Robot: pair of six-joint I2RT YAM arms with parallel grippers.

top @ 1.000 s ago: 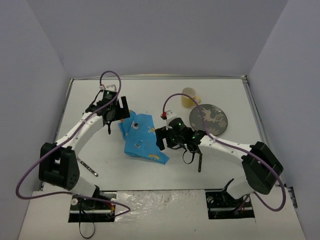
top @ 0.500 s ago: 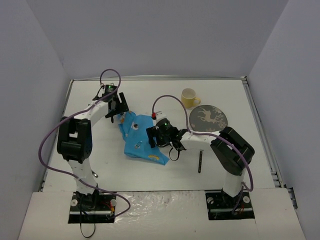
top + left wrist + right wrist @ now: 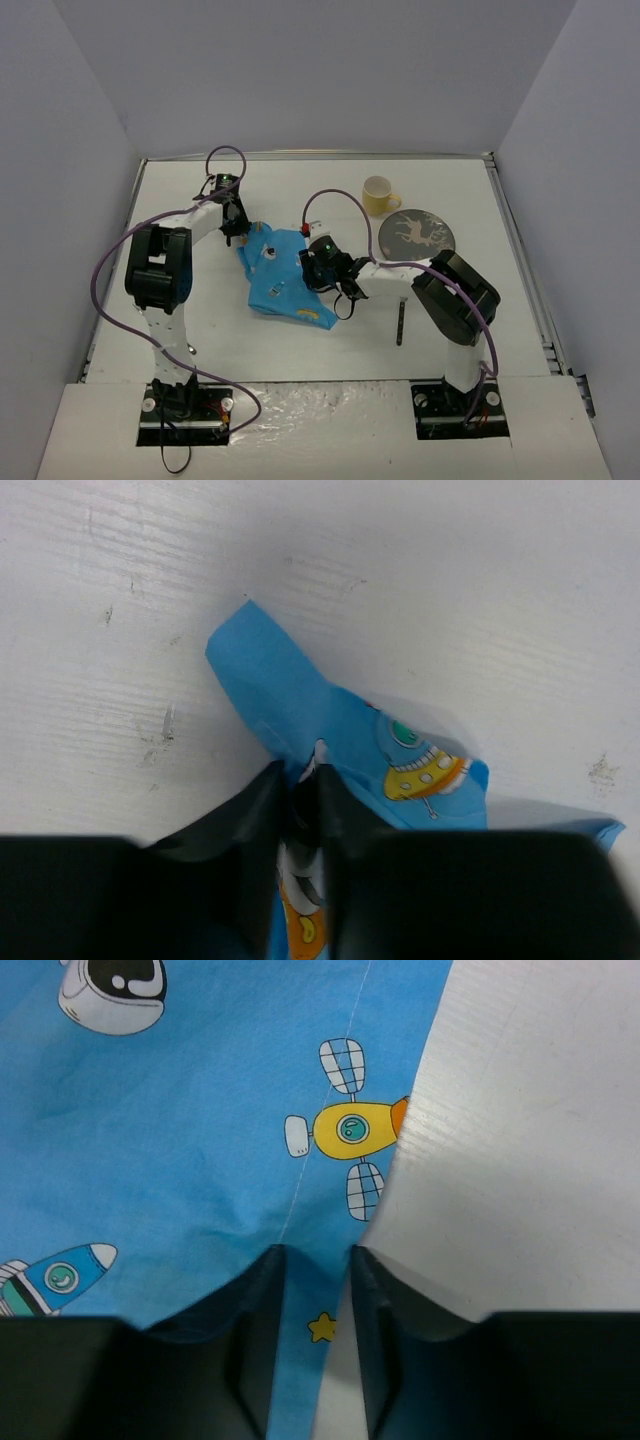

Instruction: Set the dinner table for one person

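1. both arms have closed in since a second ago: the left gripper (image 3: 232, 222) has dropped onto the 11 o'clock corner of the blue cartoon-printed cloth (image 3: 283, 285). the right gripper (image 3: 313, 263) has slid to the cloth's 3 o'clock edge.
2. both pairs of jaws stood wide back then, and now they're much narrower. the cloth itself hasn't shifted.
3. the small yellow ceramic mug (image 3: 378, 194) was half hidden by the right arm's cable, and now it sits in plain sight.
4. the large flat white rectangular dinner table (image 3: 300, 190) fills the floor of the scene, boxed by plain pale grey walls (image 3: 320, 70) at 9, 12 and 3 o'clock.
5. the cloth lies rumpled mid-table. the mug is at its 1 o'clock, the dark round patterned plate (image 3: 416, 238) at 2 o'clock, and a thin dark utensil (image 3: 400, 322) at 4 o'clock.
6. left wrist view: the left gripper (image 3: 300, 780) is pinched tight on a raised fold of cloth (image 3: 300, 700), with scuffed tabletop (image 3: 450, 580) beyond. the overhead view hides that pinch.
7. right wrist view: the right gripper (image 3: 312, 1255) straddles the cloth's (image 3: 180, 1110) hem over the table (image 3: 540, 1110), a gap between its tips. i can't tell whether it grips.
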